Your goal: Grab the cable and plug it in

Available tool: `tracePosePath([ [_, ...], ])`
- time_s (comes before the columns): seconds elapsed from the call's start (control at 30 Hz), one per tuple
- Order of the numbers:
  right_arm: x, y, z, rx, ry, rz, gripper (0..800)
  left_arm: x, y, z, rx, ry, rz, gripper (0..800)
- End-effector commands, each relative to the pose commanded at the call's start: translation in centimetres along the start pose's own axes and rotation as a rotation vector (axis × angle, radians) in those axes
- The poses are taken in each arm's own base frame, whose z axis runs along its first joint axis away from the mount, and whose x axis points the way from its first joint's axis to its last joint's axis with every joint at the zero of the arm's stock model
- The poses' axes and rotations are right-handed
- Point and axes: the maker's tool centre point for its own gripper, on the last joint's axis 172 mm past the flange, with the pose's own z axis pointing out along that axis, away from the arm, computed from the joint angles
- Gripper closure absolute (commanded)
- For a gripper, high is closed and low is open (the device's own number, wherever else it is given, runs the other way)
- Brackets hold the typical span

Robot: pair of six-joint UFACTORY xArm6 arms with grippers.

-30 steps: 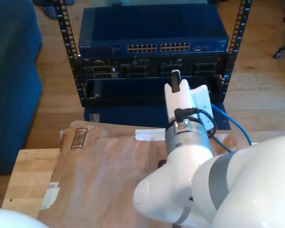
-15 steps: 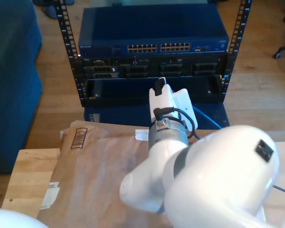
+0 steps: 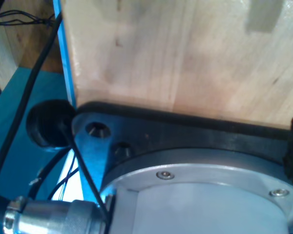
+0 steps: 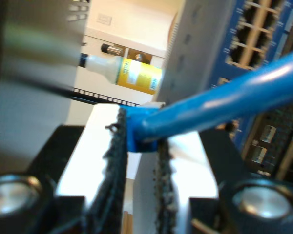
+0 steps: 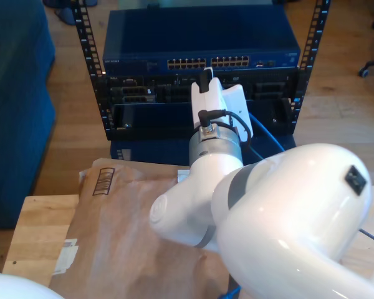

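Room: wood floor, with a dark rack standing on it and a brown paper sheet on a wooden table in front of the rack.
Landmark: blue network switch at the top of the rack, with a long row of small ports along its front.
Cable: bright blue cable, pinched near its end between two dark pads; plug tip hidden behind the pads, so cannot tell its shape.
Cable, from outside: a thin blue loop hanging down below the switch, beside the white arm.
Second gripper: my second gripper squeezed narrow, holding the cable tight; up in front of the switch, just below the row of ports.
Second gripper, from outside: white wrist and dark tip raised close to the front of the switch, near the middle of the port row.
First gripper: my first gripper looking at a pale wooden board and a dark round base; fingers hidden, so cannot tell if wide or narrow.
Done so far: cable grabbed and lifted up to the switch.
Left to do: line the plug up with one port, push it in until it sits, then let go.
How far along: looks like more than halfway; the careful part comes next.
Watch out for: blurry close view, so hard to tell if the plug sits straight; a tilted plug would bump the port edge and not go in.
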Motion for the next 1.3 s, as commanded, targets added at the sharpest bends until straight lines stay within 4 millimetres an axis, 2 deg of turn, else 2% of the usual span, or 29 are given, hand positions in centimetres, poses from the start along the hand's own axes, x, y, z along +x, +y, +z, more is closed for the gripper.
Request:
tracePosePath([
  [0.1, 0.1, 1.5, -0.9, -0.020, -0.008, -0.040, 800, -0.1, 0.0, 0.1, 0.000, -0.002, 0.000, 0],
  [0.17, 1.1, 1.5, -1.5, -0.027, -0.008, -0.037, 800, 0.0, 0.0, 0.0, 0.000, -0.002, 0.000, 0],
  [0.2, 1.6, 2.7, -1.9, -0.052, -0.011, -0.050, 800, 0.0, 0.0, 0.0, 0.000, -0.002, 0.000, 0],
  [0.27, 1.2, 4.4, -2.5, -0.097, -0.053, -0.063, 800, 0.0, 0.0, 0.0, 0.000, -0.002, 0.000, 0],
  [0.37, 1.0, 5.3, -2.8, -0.113, -0.059, -0.073, 800, 0.0, 0.0, 0.0, 0.000, -0.002, 0.000, 0],
  [0.43, 0.9, 4.7, -2.5, -0.100, -0.051, -0.069, 800, 0.0, 0.0, 0.0, 0.000, -0.002, 0.002, 0],
  [0.6, 1.0, 5.5, -2.6, -0.108, -0.045, -0.079, 800, 0.0, 0.0, 0.0, 0.000, 0.000, 0.000, 0],
  [0.73, 1.4, 4.9, -2.5, -0.091, -0.023, -0.058, 800, -0.1, 0.0, 0.1, 0.000, -0.002, 0.000, 0],
  [0.83, 0.5, 5.4, -1.8, -0.093, -0.020, 0.003, 800, 0.0, 0.0, 0.0, 0.000, 0.000, 0.000, 0],
  [1.0, 0.0, 4.6, -1.1, -0.071, -0.008, 0.021, 800, 0.0, 0.0, 0.0, 0.000, -0.002, 0.000, 0],
  [1.07, 0.7, 4.5, -0.5, -0.069, 0.008, 0.021, 800, 0.0, 0.0, 0.0, 0.000, -0.002, 0.000, 0],
  [1.17, 0.9, 4.6, -0.6, -0.069, 0.014, 0.020, 800, 0.0, 0.0, 0.0, 0.000, -0.002, 0.000, 0],
  [1.3, 1.6, 3.1, -0.1, -0.040, 0.042, 0.049, 800, 0.0, 0.0, 0.0, 0.000, -0.002, 0.000, 0],
])
